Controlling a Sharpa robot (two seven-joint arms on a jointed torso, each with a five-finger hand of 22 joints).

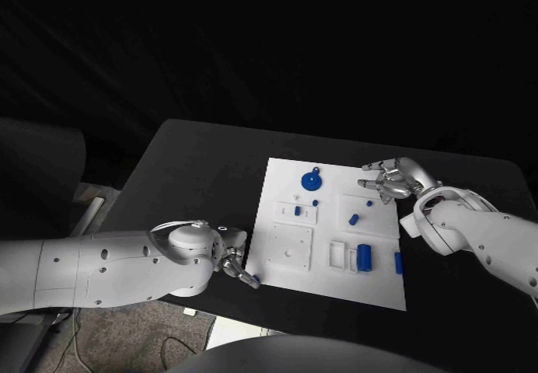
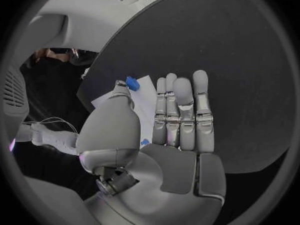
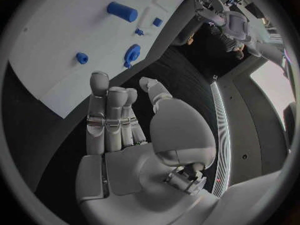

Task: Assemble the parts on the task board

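Holding nothing: left hand [image 1: 233, 263], right hand [image 1: 393, 179], fingers straight.

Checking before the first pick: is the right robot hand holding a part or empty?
Empty. The right robot hand has its silver fingers straight and bare, beside the white task board, off the blue parts.

Bare table [image 1: 190, 167] beside task board [image 1: 337, 272]

Legible markings: none.
No text, label, brand, number or sign can be read on the task board [image 1: 337, 233], on its blue parts [image 1: 363, 253], or on either hand in any of the three views.
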